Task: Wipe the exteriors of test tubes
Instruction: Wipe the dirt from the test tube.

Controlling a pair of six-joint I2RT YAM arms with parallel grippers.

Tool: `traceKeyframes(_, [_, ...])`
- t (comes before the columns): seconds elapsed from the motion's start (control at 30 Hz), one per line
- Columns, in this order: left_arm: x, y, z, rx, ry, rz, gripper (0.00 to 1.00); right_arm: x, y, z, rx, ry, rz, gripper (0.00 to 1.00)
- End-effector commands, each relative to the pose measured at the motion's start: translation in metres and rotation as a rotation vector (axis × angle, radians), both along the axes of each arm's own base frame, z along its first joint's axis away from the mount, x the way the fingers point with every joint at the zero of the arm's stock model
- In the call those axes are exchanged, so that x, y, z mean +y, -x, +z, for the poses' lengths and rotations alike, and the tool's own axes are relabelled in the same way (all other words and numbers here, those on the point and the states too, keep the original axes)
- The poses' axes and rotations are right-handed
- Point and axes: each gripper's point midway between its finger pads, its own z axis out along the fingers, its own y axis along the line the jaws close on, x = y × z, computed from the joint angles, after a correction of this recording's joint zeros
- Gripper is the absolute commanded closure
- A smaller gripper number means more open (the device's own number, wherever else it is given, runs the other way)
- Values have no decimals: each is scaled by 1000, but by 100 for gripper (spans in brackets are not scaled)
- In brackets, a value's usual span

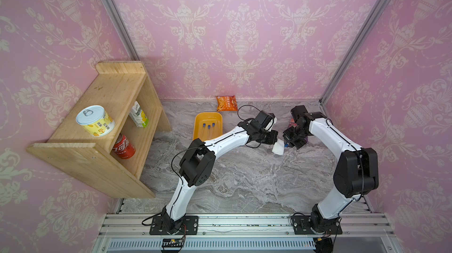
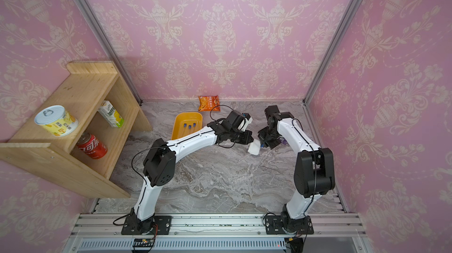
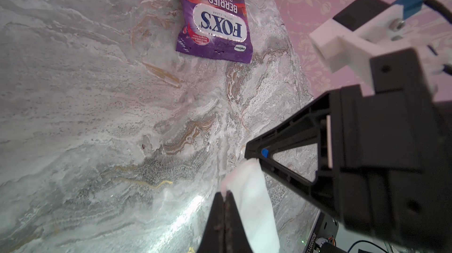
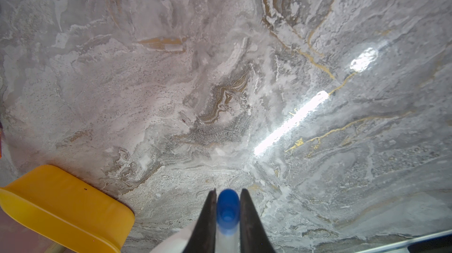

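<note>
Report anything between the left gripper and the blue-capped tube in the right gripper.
Only the white folded wipe, pinched in the left gripper, lies between; it reaches the thin clear blue-capped test tube at the right gripper. Nothing else visible.

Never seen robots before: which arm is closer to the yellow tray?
Left. The left arm crosses above a corner of the yellow tray; the right arm is well off to its right.

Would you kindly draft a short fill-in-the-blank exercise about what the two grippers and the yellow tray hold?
The left gripper is shut on a ____ wipe.
The right gripper grips a test tube with a ____ cap.
The yellow tray shows ____ capped tubes.
Missing: white; blue; three.
</note>
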Motion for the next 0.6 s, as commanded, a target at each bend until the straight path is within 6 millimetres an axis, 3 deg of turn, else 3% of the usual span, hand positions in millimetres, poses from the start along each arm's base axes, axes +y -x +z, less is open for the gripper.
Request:
traceKeyframes(0.0, [1,-3,-13,9,-39,0,100,-2,9,6,1,-4,7,90])
traceKeyframes(0.2, [4,0,-9,7,-35,-4,100,-3,7,8,-3,-3,5,90])
traceKeyframes(0.57, [32,27,-4,8,-62,-23,100,-4,3,8,-8,-1,-5,90])
